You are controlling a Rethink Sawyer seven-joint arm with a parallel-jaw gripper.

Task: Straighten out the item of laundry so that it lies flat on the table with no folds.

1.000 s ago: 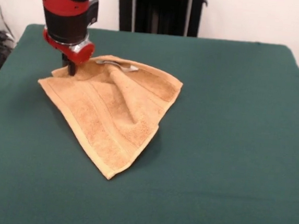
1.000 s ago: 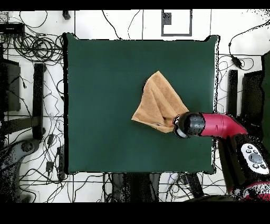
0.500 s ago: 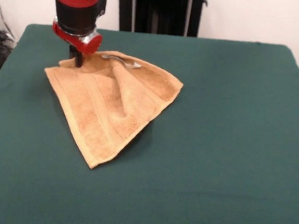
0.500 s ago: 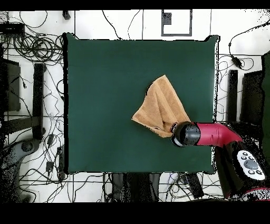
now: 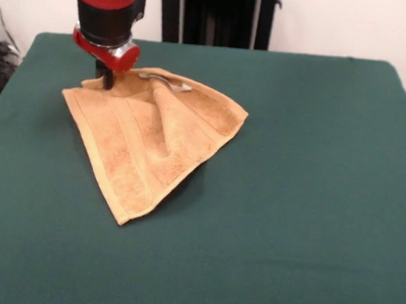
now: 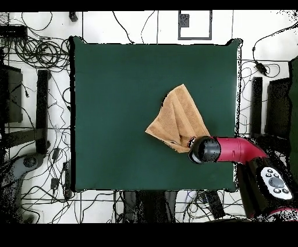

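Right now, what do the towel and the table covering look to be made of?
The towel looks like tan terry cloth: a nubby matte pile with flatter woven bands and hemmed edges. The table covering looks like dark green felt or similar cloth, matte and smooth; the exact fibre can't be told.

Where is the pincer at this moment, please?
In the front view, the pincer is at the upper left, down on the towel's far left corner, on the green table.
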